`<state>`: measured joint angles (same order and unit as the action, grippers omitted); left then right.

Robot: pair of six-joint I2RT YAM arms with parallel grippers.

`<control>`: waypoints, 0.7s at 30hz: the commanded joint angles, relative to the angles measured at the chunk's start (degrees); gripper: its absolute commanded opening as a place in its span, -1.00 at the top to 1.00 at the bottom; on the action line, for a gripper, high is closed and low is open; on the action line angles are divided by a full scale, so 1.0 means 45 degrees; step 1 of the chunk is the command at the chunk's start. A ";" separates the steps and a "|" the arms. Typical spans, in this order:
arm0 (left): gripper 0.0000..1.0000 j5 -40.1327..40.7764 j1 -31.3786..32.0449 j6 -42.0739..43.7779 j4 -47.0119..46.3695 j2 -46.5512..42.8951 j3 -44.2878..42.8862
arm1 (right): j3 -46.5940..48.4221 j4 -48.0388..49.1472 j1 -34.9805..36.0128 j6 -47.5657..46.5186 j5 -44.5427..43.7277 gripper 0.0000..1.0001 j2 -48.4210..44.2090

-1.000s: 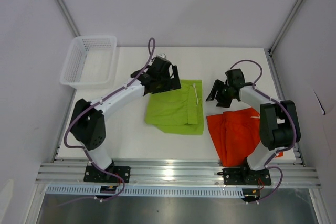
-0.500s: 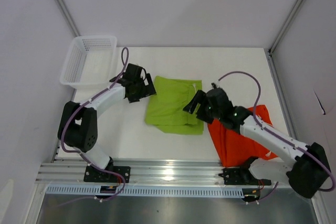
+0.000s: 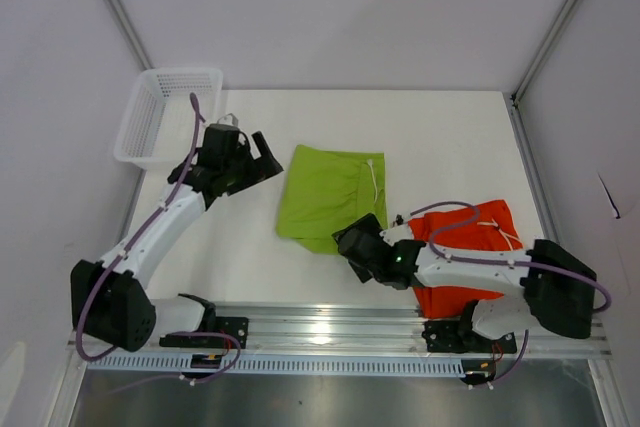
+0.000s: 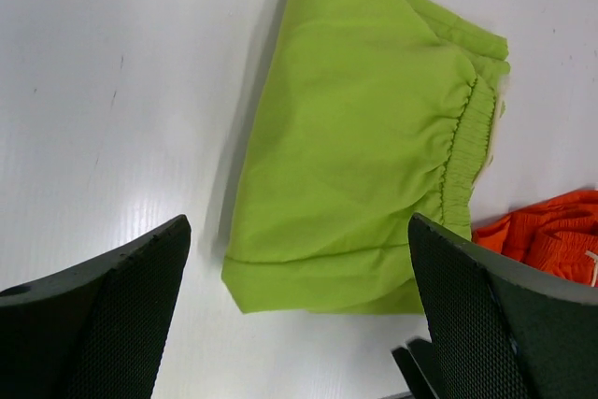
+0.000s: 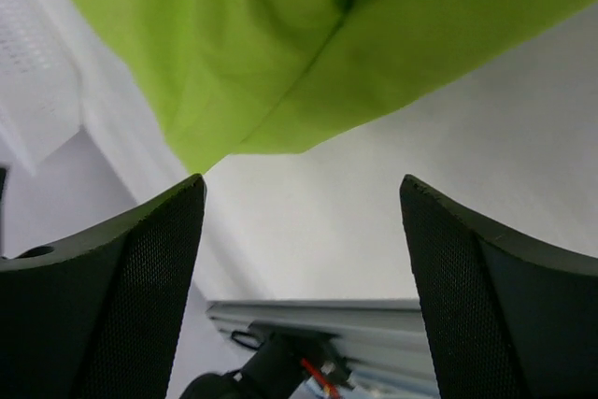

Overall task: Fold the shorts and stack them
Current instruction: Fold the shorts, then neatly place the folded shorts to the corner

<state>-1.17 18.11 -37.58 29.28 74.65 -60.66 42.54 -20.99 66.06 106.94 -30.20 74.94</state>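
**Top external view: both my pincers clear of the green shorts**

Top external view shows my left pincer (image 3: 264, 159) just beside the left edge of the lime green shorts (image 3: 325, 197), apart from the cloth. Half a second ago it sat closer to that edge; it has since drawn back toward the white mesh basket (image 3: 165, 112), and its arm has swung out to the left. In the left wrist view its fingers (image 4: 121, 315) are spread wide with nothing gripped. Table and green cloth show between them, with a corner of the orange shorts (image 4: 551, 231) at the right.

My right pincer (image 3: 355, 234) has dropped from the right side of the green shorts to their near right corner. Its arm now lies low across the orange shorts. The right wrist view shows its fingers (image 5: 112, 277) also far apart and holding nothing. Bare table lies between them, and the green hem is just ahead. I cannot tell from above whether the pincer touches the cloth.

The green shorts lie folded at the middle of the table (image 3: 440, 137), much where they were, their white drawstring (image 3: 375, 175) at the right edge. The orange shorts lie at the near right, separate from the green pair and not stacked.
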 commanded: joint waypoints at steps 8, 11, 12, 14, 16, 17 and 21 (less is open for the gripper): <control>-0.98 0.0201 -0.0157 -0.0282 0.0777 -0.2917 0.1957 | 0.1131 0.1402 0.0613 0.5180 -0.2469 -0.72 0.3482; -0.98 0.0747 -0.0196 0.0011 0.0838 -0.3073 0.2366 | 0.1190 0.1793 0.0612 0.5844 -0.2723 -0.72 0.4205; -0.98 0.0864 -0.0196 0.0051 0.0818 -0.3267 0.2580 | 0.1229 0.1910 0.0632 0.5981 -0.2801 -0.72 0.4342; -0.98 0.1176 -0.0196 0.0129 0.0702 -0.3502 0.2894 | 0.1307 0.2067 0.0613 0.6196 -0.2879 -0.72 0.4713; -0.98 0.1372 -0.0196 0.0188 0.0604 -0.3874 0.3147 | 0.1540 0.2009 0.0593 0.6315 -0.2996 -0.69 0.5025; -0.98 0.1586 -0.0196 0.0188 0.0584 -0.3991 0.3226 | 0.1658 0.1874 0.0535 0.6315 -0.3016 -0.68 0.5143; -0.98 0.1880 -0.0196 0.0032 0.0252 -0.4479 0.3656 | 0.2127 0.2085 0.0049 0.5751 -0.2550 -0.67 0.5748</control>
<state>4.60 17.58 -38.39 32.58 56.95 -45.28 50.46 -11.07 67.99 113.99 -39.62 97.95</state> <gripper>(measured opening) 0.990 0.835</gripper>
